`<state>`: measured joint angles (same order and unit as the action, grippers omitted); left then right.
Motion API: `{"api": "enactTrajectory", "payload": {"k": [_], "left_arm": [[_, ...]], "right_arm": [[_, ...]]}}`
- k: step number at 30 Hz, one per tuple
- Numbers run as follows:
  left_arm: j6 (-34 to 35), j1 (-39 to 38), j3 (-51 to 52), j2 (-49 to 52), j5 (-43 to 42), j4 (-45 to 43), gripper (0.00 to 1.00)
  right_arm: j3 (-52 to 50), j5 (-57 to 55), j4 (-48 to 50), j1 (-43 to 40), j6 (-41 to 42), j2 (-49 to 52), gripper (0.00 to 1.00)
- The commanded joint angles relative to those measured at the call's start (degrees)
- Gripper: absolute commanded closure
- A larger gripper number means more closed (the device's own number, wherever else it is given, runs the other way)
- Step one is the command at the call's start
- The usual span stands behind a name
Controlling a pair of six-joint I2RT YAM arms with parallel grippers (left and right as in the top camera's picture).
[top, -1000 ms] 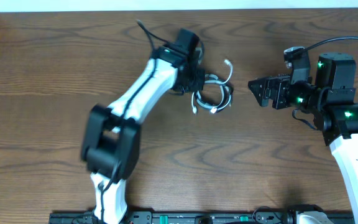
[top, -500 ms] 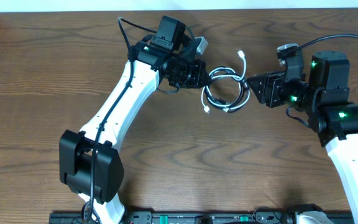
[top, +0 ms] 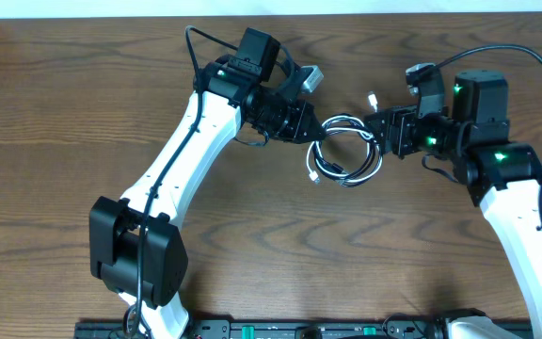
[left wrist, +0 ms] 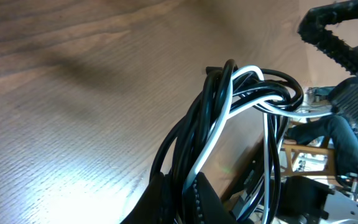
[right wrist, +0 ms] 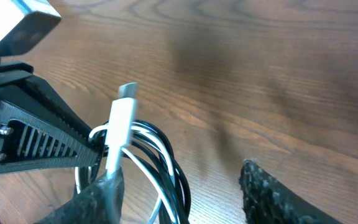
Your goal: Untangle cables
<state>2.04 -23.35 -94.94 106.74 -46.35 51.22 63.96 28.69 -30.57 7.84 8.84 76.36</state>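
The black cable and white cable hang coiled together in one bundle between the two arms. My left gripper is shut on the bundle's left side; in the left wrist view the black cable and white cable run up out of its fingers. My right gripper is open at the bundle's right side. In the right wrist view its fingers stand wide apart, with the black loops and a white plug beside the left finger.
A loose white plug end sticks up behind the bundle. The wooden table lies below. My left arm's white links cross the left half. The left gripper's body fills the left side of the right wrist view.
The left gripper has carried the bundle to the right and up off the table. The right gripper has moved left until its fingers reach the bundle's right side.
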Motion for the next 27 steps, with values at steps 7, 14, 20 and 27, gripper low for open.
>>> {"api": "enactTrajectory", "payload": {"k": [7, 14, 20, 27], "left_arm": [[-12.72, 0.39, -0.11, 0.42, 3.93, 4.98, 0.93], [-20.02, 4.11, -0.11, 0.42, 1.7, 11.63, 0.93], [-20.02, 10.8, -0.11, 0.42, -11.76, 12.41, 0.92], [-20.0, 14.73, -0.11, 0.42, -25.27, 12.7, 0.93]], "right_arm": [[0.79, 0.48, -3.19, 0.46, -9.44, 1.62, 0.24], [0.79, 4.28, -7.74, 0.46, -27.8, 1.99, 0.07], [0.79, 12.15, -9.79, 0.46, -37.4, 2.43, 0.08], [0.79, 16.17, -9.4, 0.5, -39.85, 6.34, 0.15]]}}
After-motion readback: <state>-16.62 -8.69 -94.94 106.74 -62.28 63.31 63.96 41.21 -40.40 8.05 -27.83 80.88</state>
